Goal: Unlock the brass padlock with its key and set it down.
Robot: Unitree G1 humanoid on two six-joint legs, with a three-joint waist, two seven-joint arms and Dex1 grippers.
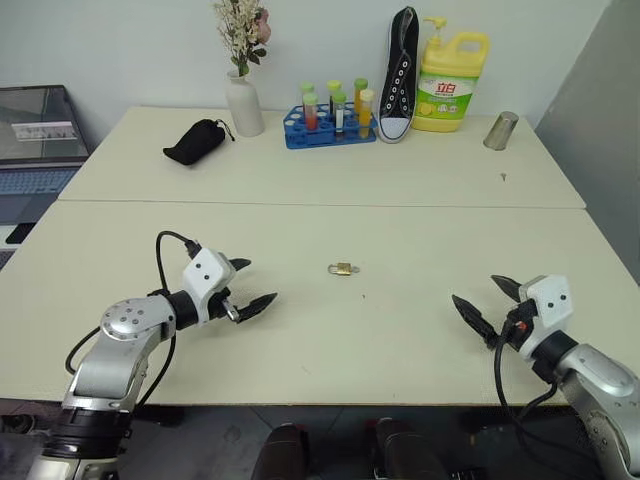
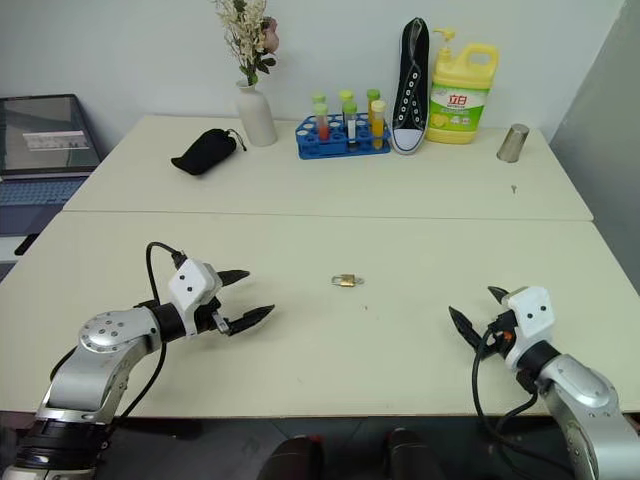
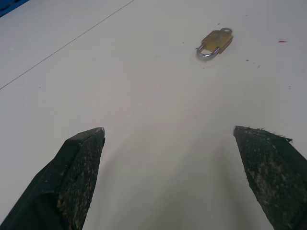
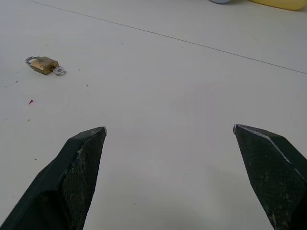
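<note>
The brass padlock (image 1: 342, 268) lies flat in the middle of the near table, its thin silvery shackle pointing toward my left arm. The key's small silver head (image 4: 59, 71) sticks out of the lock's base. My left gripper (image 1: 255, 282) hovers low over the table to the left of the padlock, open and empty, aimed toward it. Farther off to the padlock's right, my right gripper (image 1: 477, 290) is open too, with nothing between its fingers. In both wrist views the padlock (image 3: 216, 42) lies well beyond the fingertips.
Along the far table stand a black pouch (image 1: 197, 140), a white vase with flowers (image 1: 243, 100), a blue tube rack (image 1: 330, 125), an upright black sneaker (image 1: 400, 75), a yellow detergent bottle (image 1: 452, 80) and a metal cup (image 1: 500, 130). A laptop (image 1: 35, 150) sits at left.
</note>
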